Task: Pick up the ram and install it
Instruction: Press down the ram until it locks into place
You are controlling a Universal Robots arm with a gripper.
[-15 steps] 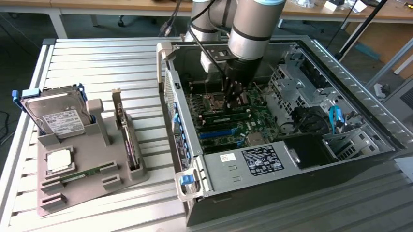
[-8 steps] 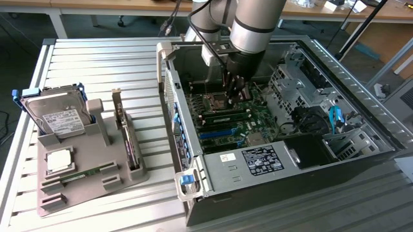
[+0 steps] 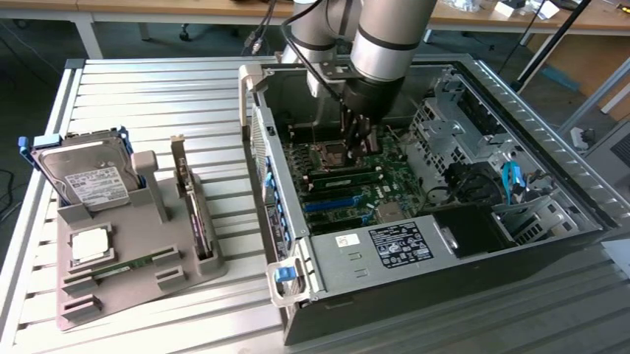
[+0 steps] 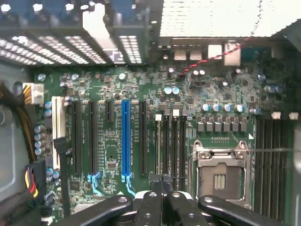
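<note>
The ram (image 3: 123,267), a thin green stick, lies flat in a groove of the grey holder (image 3: 138,291) on the exterior view's left, far from the arm. My gripper (image 3: 356,146) hangs inside the open computer case (image 3: 551,147), low over the motherboard beside the empty processor socket (image 3: 330,153). In the wrist view the gripper (image 4: 162,200) has its dark fingers (image 4: 149,207) drawn close together, and I see nothing green between them. Just ahead of them run the long black memory slots (image 4: 170,146), next to the processor socket (image 4: 220,178).
The holder also carries a hard drive (image 3: 88,177) in a blue frame, an upright dark expansion card (image 3: 194,214) and a square silver chip (image 3: 88,243). The case's side walls, drive cages (image 3: 453,125) and cables (image 3: 509,181) hem the gripper in. A slatted metal table (image 3: 158,96) lies underneath.
</note>
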